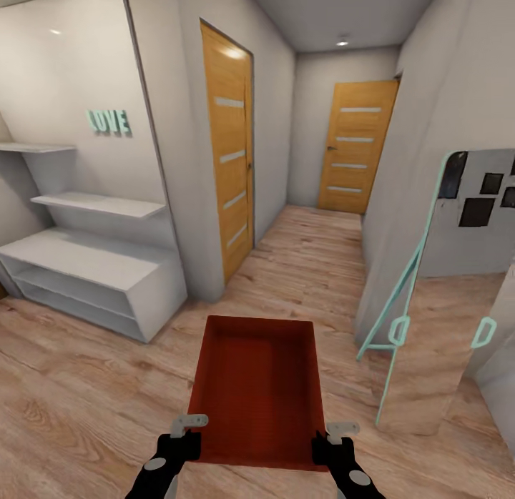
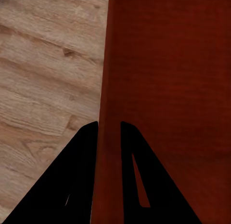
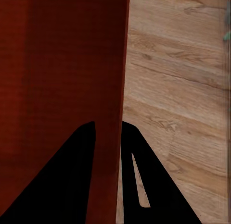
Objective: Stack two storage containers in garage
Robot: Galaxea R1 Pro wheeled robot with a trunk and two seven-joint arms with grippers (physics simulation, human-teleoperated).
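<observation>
**One container in transit, garage not yet reached**

A single rust-red storage container (image 1: 257,388) is seen at the lower centre of the head view, carried open side up above the light wood-plank flooring (image 1: 79,399). It is held at its near corners: the left gripper (image 1: 187,433) is closed on the left wall, and the right gripper (image 1: 335,442) is closed on the right wall. In the left wrist view the wall (image 2: 109,89) is pinched between the two dark fingers (image 2: 79,176); the same is shown in the right wrist view, where the wall (image 3: 121,89) runs between the fingers (image 3: 79,176).

A corridor is faced. A wooden door (image 1: 229,177) stands at centre left, a second wooden door (image 1: 356,147) closes the far end at upper centre, white shelving (image 1: 93,270) fills the left side, and a leaning mirror (image 1: 443,284) with a mint frame occupies the right.

It is judged that the task is at an early stage: one container has been picked up and is being transported. Still to be done, as far as can be told, are the trip to the garage, the setting down on concrete, the fetching of the second container, and the stacking.
</observation>
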